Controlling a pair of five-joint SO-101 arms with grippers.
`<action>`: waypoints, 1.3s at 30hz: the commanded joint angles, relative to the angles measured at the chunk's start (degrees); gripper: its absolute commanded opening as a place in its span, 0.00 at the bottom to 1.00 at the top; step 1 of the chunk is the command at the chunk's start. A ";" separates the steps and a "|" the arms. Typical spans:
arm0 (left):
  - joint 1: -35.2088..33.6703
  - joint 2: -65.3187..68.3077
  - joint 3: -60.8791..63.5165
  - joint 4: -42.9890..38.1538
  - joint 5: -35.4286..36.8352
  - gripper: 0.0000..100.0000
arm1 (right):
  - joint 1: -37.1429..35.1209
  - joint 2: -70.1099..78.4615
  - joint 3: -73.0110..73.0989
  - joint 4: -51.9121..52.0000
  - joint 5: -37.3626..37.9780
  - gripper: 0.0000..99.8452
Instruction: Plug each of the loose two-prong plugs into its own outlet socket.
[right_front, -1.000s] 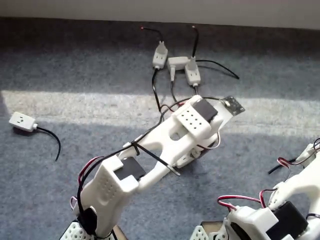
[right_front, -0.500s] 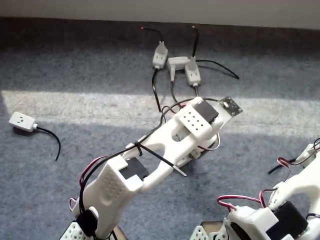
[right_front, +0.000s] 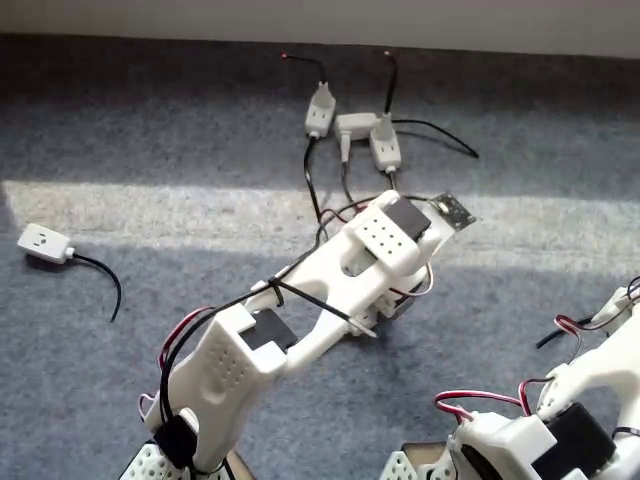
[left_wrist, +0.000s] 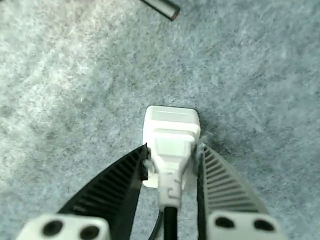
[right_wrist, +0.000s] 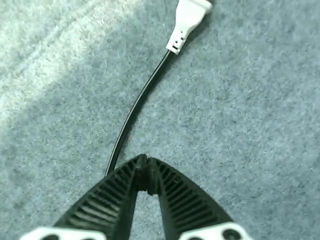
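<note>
Left arm (right_front: 330, 290) stretches from the near edge out over the middle of the grey carpeted tabletop (right_front: 150, 180). In the left wrist view, the left gripper (left_wrist: 173, 152) has its fingers (left_wrist: 117, 185) clenched on a white plug (left_wrist: 171, 162), one ribbed finger on each side of the plug body. The plug's front end sits flush against a white socket block (left_wrist: 171, 117) lying on the tabletop; prongs can't be seen, so the two look mated. A black cord (left_wrist: 170, 225) leaves the back of the plug between the fingers. A dark cord stub with a red tip (left_wrist: 161, 7) lies well apart from it on the far side. Right arm (right_front: 540, 430) sits at the near right corner. In the right wrist view, the right gripper (right_wrist: 147, 176) has its fingers pressed together tip to tip with nothing between them, low over the tabletop. A second white plug (right_wrist: 189, 15) lies ahead of it, and its black cord (right_wrist: 135, 110) curves back to end just beside one finger. In the high view, three white cord ends (right_front: 352, 124) lie clustered near the far edge, just beyond the left arm's wrist. A lone white outlet socket (right_front: 44, 243) lies face up far off on the left side, trailing a short black cord (right_front: 100, 272).
</note>
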 joint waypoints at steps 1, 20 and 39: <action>-0.84 -5.23 -0.31 2.90 0.00 0.18 | 0.13 -2.42 -0.40 -0.84 0.62 0.01; -3.03 -4.26 -0.31 4.84 -0.18 0.27 | 0.75 -2.42 1.45 -0.84 1.67 0.01; -1.10 4.53 -0.31 1.85 -0.18 0.27 | 0.75 -2.42 1.45 -0.84 5.36 0.01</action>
